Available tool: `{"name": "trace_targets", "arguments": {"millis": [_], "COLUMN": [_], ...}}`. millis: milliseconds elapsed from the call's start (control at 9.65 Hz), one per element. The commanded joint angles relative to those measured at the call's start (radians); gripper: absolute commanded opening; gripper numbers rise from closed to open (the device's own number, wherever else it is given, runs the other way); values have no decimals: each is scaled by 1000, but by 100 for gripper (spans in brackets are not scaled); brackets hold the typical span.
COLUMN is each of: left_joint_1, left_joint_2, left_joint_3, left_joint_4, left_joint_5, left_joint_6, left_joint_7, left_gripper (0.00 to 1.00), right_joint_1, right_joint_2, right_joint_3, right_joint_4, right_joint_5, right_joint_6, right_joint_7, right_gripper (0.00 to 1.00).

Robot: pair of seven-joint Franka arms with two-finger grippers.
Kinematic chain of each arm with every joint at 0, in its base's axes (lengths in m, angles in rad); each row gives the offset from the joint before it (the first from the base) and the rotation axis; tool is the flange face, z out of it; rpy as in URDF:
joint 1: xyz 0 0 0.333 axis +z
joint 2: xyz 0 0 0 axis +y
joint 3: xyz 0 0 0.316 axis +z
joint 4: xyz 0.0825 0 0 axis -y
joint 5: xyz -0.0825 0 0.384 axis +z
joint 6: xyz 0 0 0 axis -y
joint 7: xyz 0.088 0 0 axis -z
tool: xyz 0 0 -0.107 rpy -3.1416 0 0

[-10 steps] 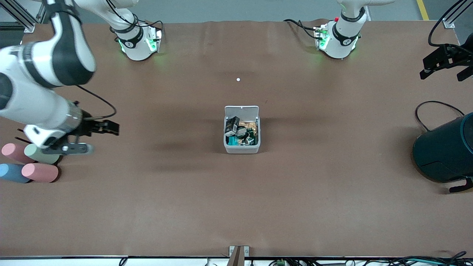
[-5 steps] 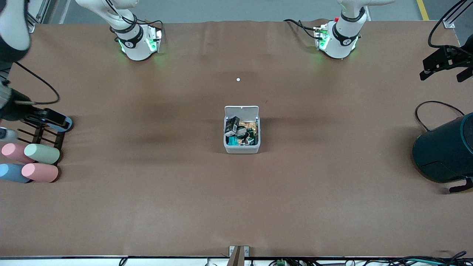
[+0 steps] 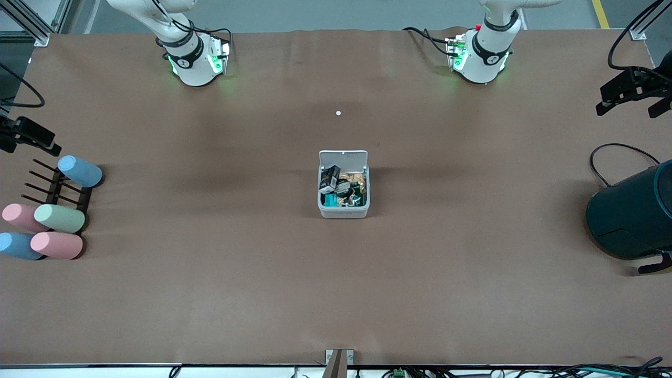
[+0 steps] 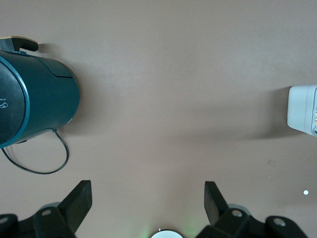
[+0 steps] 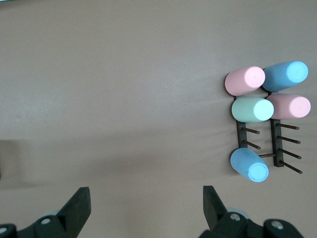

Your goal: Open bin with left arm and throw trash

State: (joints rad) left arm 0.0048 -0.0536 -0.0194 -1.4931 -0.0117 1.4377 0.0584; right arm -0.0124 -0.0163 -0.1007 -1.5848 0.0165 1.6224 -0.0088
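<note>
The small white-grey box (image 3: 344, 211) stands at the middle of the table, open. Trash (image 3: 342, 190) fills it: dark and gold foil packets and a black labelled piece. I cannot make out a pale loop or a round disc. A corner of the box (image 4: 302, 114) shows in the left wrist view. My left gripper (image 3: 627, 102) hangs open and empty over the left arm's end of the table, its own view showing bare table between the fingers (image 4: 147, 198). My right gripper (image 3: 31, 139) is open and empty over the right arm's end (image 5: 146, 201).
A large dark teal bin (image 3: 630, 212) with a cable lies at the left arm's end, also in the left wrist view (image 4: 34, 104). Several pastel cylinders (image 3: 59, 218) and a dark peg rack (image 3: 58, 191) lie at the right arm's end. A small white dot (image 3: 338, 113) lies between the box and the bases.
My right arm has drawn back from over the pastel cylinders toward the table's end, uncovering a blue cylinder on the rack. The left arm and the box have not moved.
</note>
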Motion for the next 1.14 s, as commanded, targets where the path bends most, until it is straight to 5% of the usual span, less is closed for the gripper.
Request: {"name": "trace_targets", "arguments": {"millis": [0, 311, 1036], "left_joint_1": [4, 4, 4], "left_joint_2": [0, 4, 4], "left_joint_3": [1, 1, 3], "left_joint_4": [16, 16, 16], "left_joint_5": [4, 6, 6], "left_joint_6": [1, 1, 1], "left_joint_7": [8, 8, 8], "left_gripper": [100, 100, 100], "right_joint_1": [-6, -9, -9], "right_joint_2": [-7, -20, -19], "right_joint_3": [10, 62, 61], "right_joint_4": [5, 11, 22], "right_joint_5": [-13, -41, -44], "right_joint_6": [-12, -15, -24], "right_joint_7": [-10, -10, -10], "right_gripper": [100, 100, 100]}}
